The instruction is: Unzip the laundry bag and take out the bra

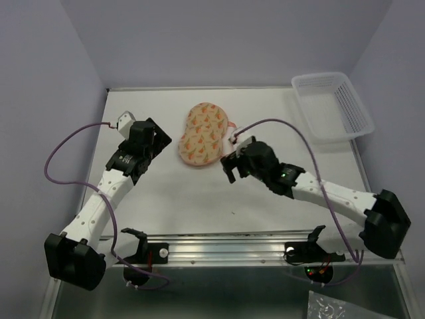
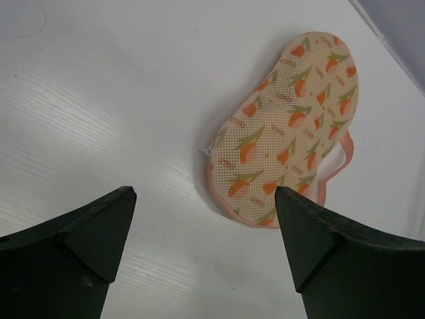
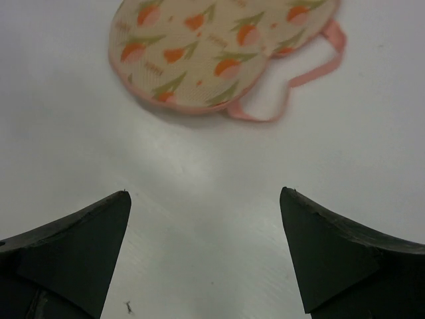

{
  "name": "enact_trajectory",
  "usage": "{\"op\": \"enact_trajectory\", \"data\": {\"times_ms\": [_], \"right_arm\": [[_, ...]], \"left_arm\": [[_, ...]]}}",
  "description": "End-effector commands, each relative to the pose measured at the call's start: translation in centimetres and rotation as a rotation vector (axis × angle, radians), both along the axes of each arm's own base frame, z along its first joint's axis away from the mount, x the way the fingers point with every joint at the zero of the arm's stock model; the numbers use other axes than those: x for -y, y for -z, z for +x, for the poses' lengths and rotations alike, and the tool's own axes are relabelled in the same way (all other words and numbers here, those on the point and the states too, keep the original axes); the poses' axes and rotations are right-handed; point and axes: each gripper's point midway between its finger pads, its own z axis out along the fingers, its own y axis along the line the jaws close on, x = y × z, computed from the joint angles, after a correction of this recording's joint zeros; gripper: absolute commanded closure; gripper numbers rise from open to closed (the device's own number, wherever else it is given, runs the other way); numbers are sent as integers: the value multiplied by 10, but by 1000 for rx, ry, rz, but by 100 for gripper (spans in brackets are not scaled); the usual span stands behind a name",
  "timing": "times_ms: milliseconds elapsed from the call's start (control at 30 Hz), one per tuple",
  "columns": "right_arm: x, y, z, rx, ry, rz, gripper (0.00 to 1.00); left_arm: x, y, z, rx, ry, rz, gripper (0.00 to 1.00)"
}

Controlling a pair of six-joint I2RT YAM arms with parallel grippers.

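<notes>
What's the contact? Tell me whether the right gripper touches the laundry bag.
Apart. The right wrist view shows bare table between the right gripper and the laundry bag.

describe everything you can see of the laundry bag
The laundry bag is a soft, peanut-shaped mesh pouch, cream with orange tulip-like prints. It is edged in pink, with a pink loop at one side. It lies flat on the white table and looks closed; what is inside cannot be made out. Nothing touches it: the left gripper and right gripper are both open and apart from it.
</notes>
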Motion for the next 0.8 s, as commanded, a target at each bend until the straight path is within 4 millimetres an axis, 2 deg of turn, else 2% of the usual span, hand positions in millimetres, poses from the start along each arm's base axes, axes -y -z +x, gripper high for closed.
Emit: {"op": "enact_trajectory", "data": {"times_ms": [0, 33, 67, 100, 133, 200, 233, 300, 333, 433, 467, 533, 667, 767], "right_arm": [[-52, 19, -2, 153, -215, -362, 0], [-62, 22, -1, 194, -276, -432, 0], [-81, 17, -3, 242, -318, -436, 0], [-93, 31, -2, 266, -383, -497, 0], [-105, 32, -3, 291, -419, -505, 0], [-124, 35, -4, 337, -487, -532, 0], [-133, 44, 1, 346, -497, -537, 0], [-144, 46, 5, 383, -532, -548, 0], [-153, 49, 10, 412, -530, -540, 1], [-169, 52, 18, 479, -580, -573, 3], [-174, 65, 20, 477, -602, -598, 4], [-181, 75, 25, 493, -633, -641, 5], [-195, 106, 40, 501, -666, -741, 6], [-199, 115, 50, 495, -655, -752, 12]], "left_arm": [[2, -5, 2, -12, 30, 0, 1], [1, 0, 0, -30, 29, 6, 1], [0, 4, -1, -42, 26, 9, 1], [-2, 7, -2, -53, 22, 13, 1], [-3, 11, -4, -63, 25, 16, 1], [-5, 13, -5, -67, 30, 9, 1], [-9, 18, -6, -78, 21, 9, 1], [-12, 22, -8, -84, 35, -9, 1], [-21, 28, -9, -98, 18, -12, 1], [-29, 38, -11, -116, 34, -38, 1], [-36, 39, -11, -119, 25, -50, 1], [-41, 44, -13, -133, 14, -54, 1], [-46, 45, -14, -136, 6, -49, 1], [-51, 43, -15, -141, -15, -33, 1]]}}
